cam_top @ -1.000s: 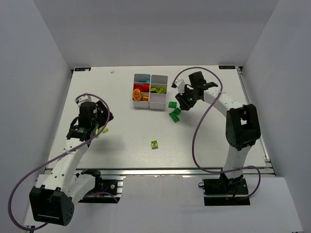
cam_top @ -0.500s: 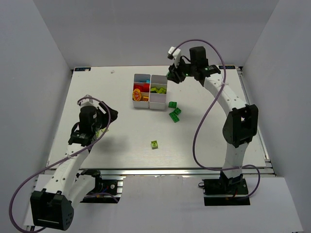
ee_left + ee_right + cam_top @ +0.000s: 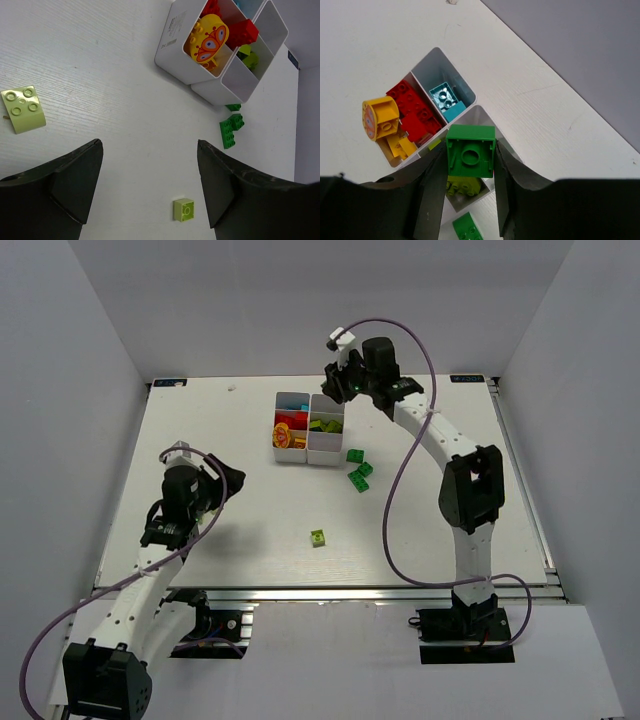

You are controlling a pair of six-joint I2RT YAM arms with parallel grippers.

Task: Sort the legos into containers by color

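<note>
The white containers tray (image 3: 324,452) stands at the back centre and holds red, yellow, light blue and lime legos. My right gripper (image 3: 341,386) hovers over its back right corner, shut on a dark green lego (image 3: 470,151), underside towards the camera, above the lime legos (image 3: 463,186). Three dark green legos (image 3: 358,467) lie on the table right of the tray, and a small lime lego (image 3: 318,537) lies nearer the front. My left gripper (image 3: 150,172) is open and empty above the table, with a flat lime lego (image 3: 22,108) to its left and the small lime lego (image 3: 184,209) between its fingers' line of sight.
A yellow round piece with a butterfly print (image 3: 209,39) sits in the tray's front left part beside red bricks (image 3: 243,31). White walls close off the table on the left, back and right.
The right arm has lifted a dark green lego from beside the pile and carried it back and left over the tray. The left gripper has shifted slightly and opened a little wider.
</note>
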